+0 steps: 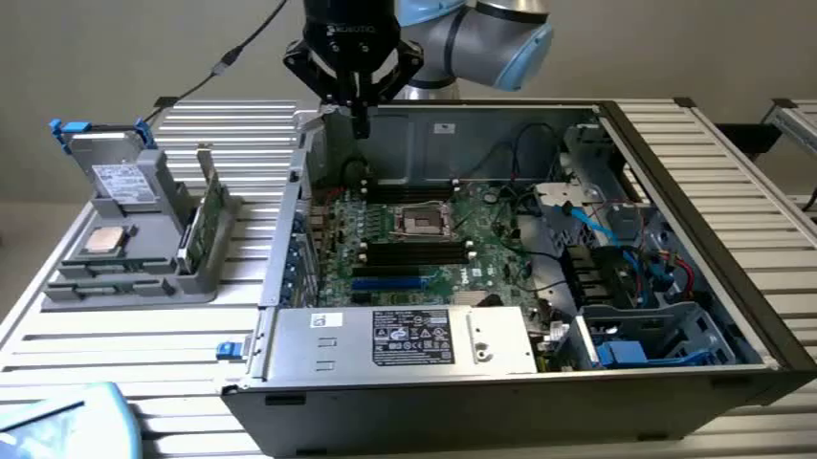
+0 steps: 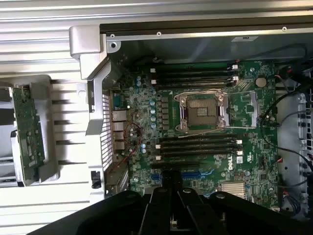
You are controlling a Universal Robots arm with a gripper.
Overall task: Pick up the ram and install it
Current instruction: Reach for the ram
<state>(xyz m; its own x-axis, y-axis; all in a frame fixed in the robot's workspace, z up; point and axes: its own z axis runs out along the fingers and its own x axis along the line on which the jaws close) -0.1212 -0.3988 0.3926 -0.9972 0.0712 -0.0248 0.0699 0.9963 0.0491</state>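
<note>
Table: a ribbed metal top (image 1: 141,335) carries an open case (image 1: 715,220) and, at the exterior view's left of it, a grey tray (image 1: 77,287).
Case: we look down onto a green motherboard (image 1: 441,273) with "DELL" printed in white, read in the wrist view (image 2: 244,147).
Socket: a square metal-framed socket (image 1: 422,223) (image 2: 203,111) sits between two banks of black slots (image 1: 415,251) (image 2: 195,144), which look bare.
Power supply: a silver box (image 1: 504,344) at the case's near side bears a black-and-white label (image 1: 411,337); we cannot read its print.
Tray contents: a drive (image 1: 121,182) with a pale label that we cannot read, and a square silver chip (image 1: 105,239) lying flat.
Ram: the ram (image 1: 194,234) (image 2: 27,132) stands on edge in the tray, outside the case and well apart from the gripper.
Gripper: the black gripper (image 1: 362,129) (image 2: 171,177), marked "ROBOTIQ", hangs over the case's far corner at the exterior view's left, above the motherboard.
Fingers: pressed together, and we make out nothing between them.
Cables: blue and black cables (image 1: 600,229) run along the case's side at the exterior view's right.
</note>
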